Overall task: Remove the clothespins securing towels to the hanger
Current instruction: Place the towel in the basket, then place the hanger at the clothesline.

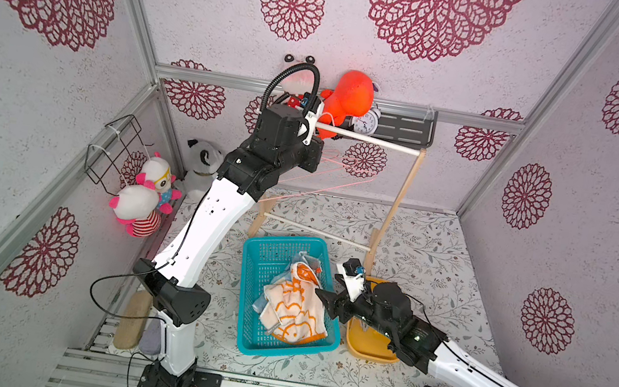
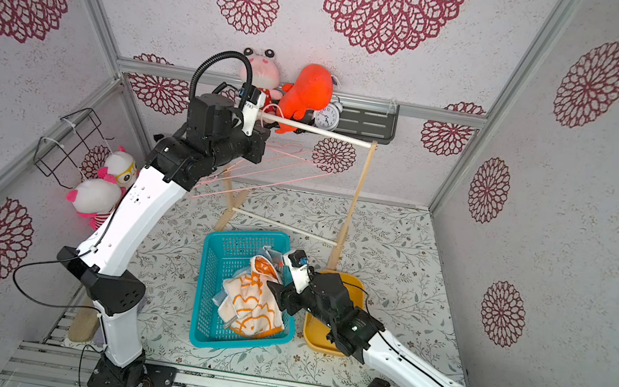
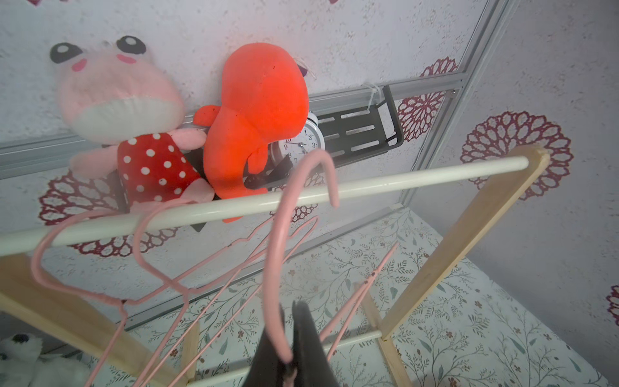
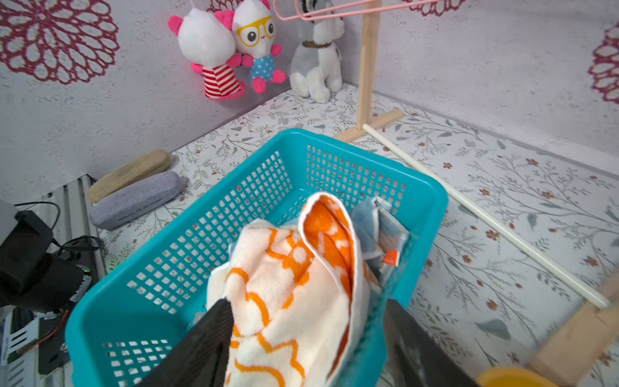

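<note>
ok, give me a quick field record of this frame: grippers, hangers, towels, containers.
left gripper: shut on pink hanger, hook at the rack rod
right gripper: open, jaws either side of white-orange towel
other hangers: two on rod, bare
towels: white-orange on top, blue towel under it, in teal basket
yellow tray: beside basket, partly hidden by right arm

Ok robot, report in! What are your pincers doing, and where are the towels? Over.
Left pincer shut on pink hanger at the rail. Right pincer open over white-orange towel in teal basket. Nothing blocking seen.
</note>
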`<state>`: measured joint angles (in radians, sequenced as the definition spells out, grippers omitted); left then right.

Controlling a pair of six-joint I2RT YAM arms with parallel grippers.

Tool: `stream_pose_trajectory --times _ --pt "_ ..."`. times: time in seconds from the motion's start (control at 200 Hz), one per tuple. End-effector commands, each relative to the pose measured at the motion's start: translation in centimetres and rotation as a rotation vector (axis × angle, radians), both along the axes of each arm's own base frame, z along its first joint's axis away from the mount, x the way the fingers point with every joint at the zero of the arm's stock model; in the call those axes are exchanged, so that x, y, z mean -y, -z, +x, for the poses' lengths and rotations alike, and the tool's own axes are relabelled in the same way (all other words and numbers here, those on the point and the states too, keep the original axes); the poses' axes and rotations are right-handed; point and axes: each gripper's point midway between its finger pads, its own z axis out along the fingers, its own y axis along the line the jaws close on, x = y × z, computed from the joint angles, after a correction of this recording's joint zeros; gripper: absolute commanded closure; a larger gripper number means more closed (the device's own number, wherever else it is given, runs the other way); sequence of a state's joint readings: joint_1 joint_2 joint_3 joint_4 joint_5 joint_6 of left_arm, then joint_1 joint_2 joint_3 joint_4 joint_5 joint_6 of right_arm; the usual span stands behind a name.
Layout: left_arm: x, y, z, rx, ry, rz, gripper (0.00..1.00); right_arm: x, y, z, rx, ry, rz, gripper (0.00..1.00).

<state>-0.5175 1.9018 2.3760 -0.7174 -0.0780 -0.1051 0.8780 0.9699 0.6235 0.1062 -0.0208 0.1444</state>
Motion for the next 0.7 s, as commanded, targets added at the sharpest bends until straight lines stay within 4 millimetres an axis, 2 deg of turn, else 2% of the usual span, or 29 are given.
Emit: stream_pose_trajectory --times 0.0,0.06,0.07,0.09,0.305,0.695 --pt "1.7 -1.8 0.5 0.077 0.020 -0.043 1.00 1.7 -0.2 0.3 -0.017 0.062 0.031 0.27" --pt "2.1 -2.5 0.7 0.097 0.022 -0.062 1.00 2.2 -0.1 0.3 -0.016 0.075 0.040 0.28" --pt "2.7 -1.1 1.5 0.075 0.024 -0.053 1.00 2.3 -0.2 0.3 -0.016 0.077 0.043 0.28" --pt "3.0 -0.7 2.0 0.068 0.024 -0.053 1.00 2.5 -0.1 0.3 -0.018 0.081 0.046 0.28" --pt "5.0 1.0 3.5 0.050 0.050 -0.104 1.00 3.3 -0.7 0.3 -0.006 0.095 0.063 0.28" --pt "5.8 4.0 5.0 0.005 0.041 -0.094 1.00 4.1 -0.7 0.3 -0.010 0.117 0.073 0.28"
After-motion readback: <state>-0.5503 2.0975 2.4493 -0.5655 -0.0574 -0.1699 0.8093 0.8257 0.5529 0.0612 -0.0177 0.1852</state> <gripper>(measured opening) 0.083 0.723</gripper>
